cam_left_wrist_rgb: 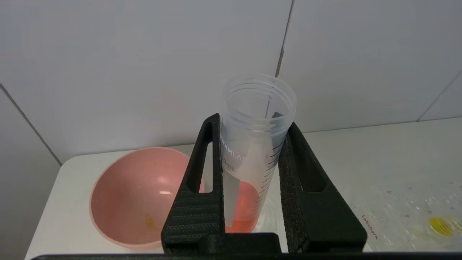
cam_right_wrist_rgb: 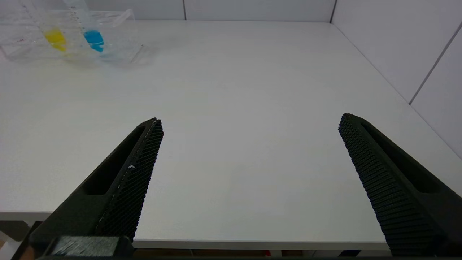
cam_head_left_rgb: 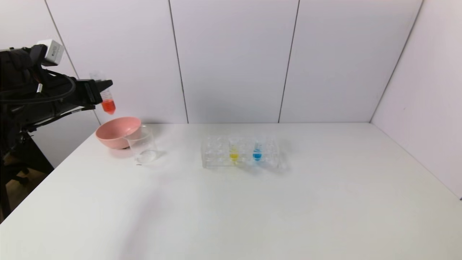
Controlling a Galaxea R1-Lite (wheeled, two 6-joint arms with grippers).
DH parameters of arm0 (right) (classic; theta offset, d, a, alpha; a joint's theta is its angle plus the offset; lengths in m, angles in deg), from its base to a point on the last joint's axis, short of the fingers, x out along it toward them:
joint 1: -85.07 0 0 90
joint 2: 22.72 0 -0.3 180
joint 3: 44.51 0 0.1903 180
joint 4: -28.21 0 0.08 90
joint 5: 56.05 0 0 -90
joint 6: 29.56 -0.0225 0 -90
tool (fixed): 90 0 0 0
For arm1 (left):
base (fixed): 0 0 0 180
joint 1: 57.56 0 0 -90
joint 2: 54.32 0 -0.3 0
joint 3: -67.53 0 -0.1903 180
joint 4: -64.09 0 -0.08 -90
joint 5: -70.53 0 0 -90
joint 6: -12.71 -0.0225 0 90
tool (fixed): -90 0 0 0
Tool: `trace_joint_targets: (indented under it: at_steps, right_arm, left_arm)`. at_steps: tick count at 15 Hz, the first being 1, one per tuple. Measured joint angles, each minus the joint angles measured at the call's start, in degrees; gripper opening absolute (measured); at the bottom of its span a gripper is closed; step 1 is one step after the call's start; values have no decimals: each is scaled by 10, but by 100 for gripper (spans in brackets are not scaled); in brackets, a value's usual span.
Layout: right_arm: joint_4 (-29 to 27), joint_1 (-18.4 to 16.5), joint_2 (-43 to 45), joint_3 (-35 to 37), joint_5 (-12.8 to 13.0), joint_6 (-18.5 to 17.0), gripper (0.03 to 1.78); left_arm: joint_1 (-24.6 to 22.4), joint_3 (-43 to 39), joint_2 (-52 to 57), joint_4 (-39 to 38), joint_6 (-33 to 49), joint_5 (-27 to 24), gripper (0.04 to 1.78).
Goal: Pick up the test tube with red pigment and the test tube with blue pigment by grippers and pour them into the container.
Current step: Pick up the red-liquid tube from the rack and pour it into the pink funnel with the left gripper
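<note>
White table (cam_head_left_rgb: 252, 202) against grey panelled walls (cam_head_left_rgb: 231, 61); left gripper (cam_left_wrist_rgb: 252, 173) jaws pinching red tube (cam_head_left_rgb: 107, 101), right gripper (cam_right_wrist_rgb: 249, 144) jaws spread.

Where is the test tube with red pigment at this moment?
The left gripper holds the test tube with red pigment upright in the air at the far left of the head view, above the pink bowl and near the container.

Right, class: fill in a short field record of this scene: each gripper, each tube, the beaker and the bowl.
left gripper: shut on the red tube, held upright in the air above the pink bowl
right gripper: open, low over the table's near edge
blue tube: in the rack
yellow tube: in the rack, beside blue
beaker: on the table, no coloured liquid seen
</note>
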Motion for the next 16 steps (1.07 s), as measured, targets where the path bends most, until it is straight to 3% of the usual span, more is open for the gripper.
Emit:
trace_joint_targets:
  at_steps: [5,16]
  right_arm:
    - [0,0,0,0,0,0,178]
    - [0,0,0,0,0,0,177]
  left_arm:
    - [-41,1,-7,-2,13,-35,45]
    - [-43,6,-41,0,1,-60,45]
